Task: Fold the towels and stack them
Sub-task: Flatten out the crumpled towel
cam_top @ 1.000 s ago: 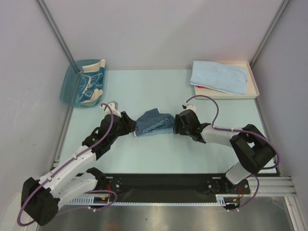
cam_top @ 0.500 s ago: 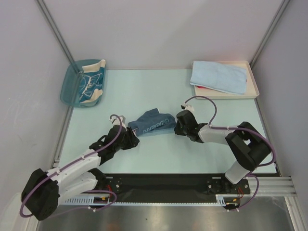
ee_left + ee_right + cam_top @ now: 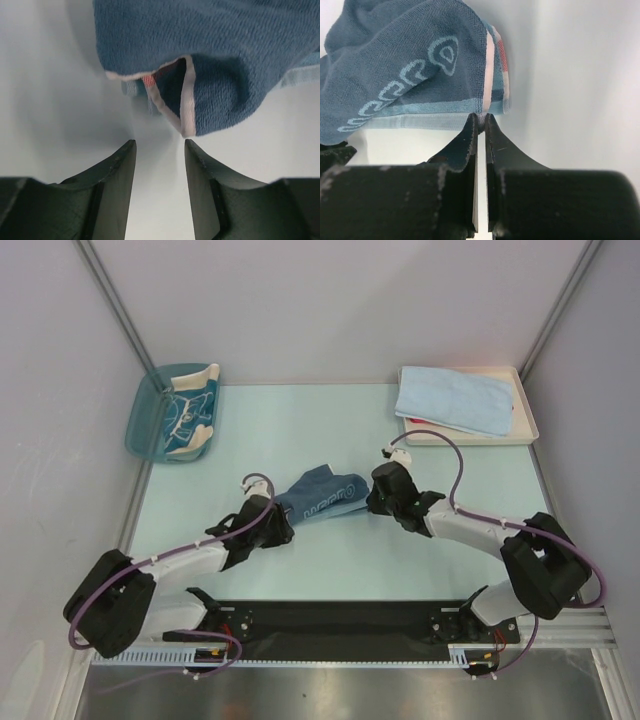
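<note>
The edge of the dark-blue towel (image 3: 322,495) was pinched tight by the right gripper (image 3: 481,122), the left gripper (image 3: 160,150) being held open just beside it.

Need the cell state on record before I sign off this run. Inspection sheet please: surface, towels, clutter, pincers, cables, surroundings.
Surface: pale green table, flat, no spills seen.
Job's things: dark-blue towel bunched at centre; light-blue towel folded on cream tray; beige-edged blue towel crumpled in blue bin.
Clutter: nothing seen.
Pincers: left pincer open, just short of the dark-blue towel's corner; right pincer shut on its striped hem.
Cables: purple cables loop along both arms, clear of the cloth.
Surroundings: grey walls, metal corner posts.
</note>
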`<state>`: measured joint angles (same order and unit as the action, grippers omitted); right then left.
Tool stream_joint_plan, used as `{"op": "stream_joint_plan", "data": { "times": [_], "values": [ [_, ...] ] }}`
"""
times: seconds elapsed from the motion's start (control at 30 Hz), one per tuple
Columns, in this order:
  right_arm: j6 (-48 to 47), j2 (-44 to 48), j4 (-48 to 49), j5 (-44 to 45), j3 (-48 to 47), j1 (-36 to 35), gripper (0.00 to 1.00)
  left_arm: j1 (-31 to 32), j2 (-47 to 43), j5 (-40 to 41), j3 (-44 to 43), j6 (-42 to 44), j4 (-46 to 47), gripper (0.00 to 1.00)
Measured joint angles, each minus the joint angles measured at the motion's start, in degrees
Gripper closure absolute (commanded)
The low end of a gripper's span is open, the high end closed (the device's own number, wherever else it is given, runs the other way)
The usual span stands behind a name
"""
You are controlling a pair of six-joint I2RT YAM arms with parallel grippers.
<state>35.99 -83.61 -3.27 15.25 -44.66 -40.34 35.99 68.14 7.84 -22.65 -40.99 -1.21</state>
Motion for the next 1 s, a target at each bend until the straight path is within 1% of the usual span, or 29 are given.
{"op": "stream_joint_plan", "data": {
  "times": [0.23, 0.7, 0.8, 0.9, 1.0],
  "values": [
    [0.0, 1.9, -3.1, 0.8, 0.0, -0.1, 1.0, 0.0, 3.8, 1.0, -1.9, 1.0, 2.4, 0.52],
    [-0.6, 6.9, -6.0, 1.7, 0.0, -0.6, 1.0, 0.0, 9.0, 0.6, -3.8, 0.9, 7.6, 0.59],
    [-0.6, 8.0, -6.4, 2.0, 0.0, -0.7, 1.0, 0.0, 9.3, -0.2, -3.7, 0.4, 8.9, 0.57],
    [-0.8, 9.8, -6.8, 2.2, 0.0, -0.8, 1.0, 0.0, 9.3, -0.6, -3.7, 0.4, 9.7, 0.51],
    [-1.1, 12.4, -7.8, 2.5, 0.0, -0.8, 1.0, -0.4, 9.3, -0.6, -3.7, 0.4, 9.7, 0.49]
  ]
}}
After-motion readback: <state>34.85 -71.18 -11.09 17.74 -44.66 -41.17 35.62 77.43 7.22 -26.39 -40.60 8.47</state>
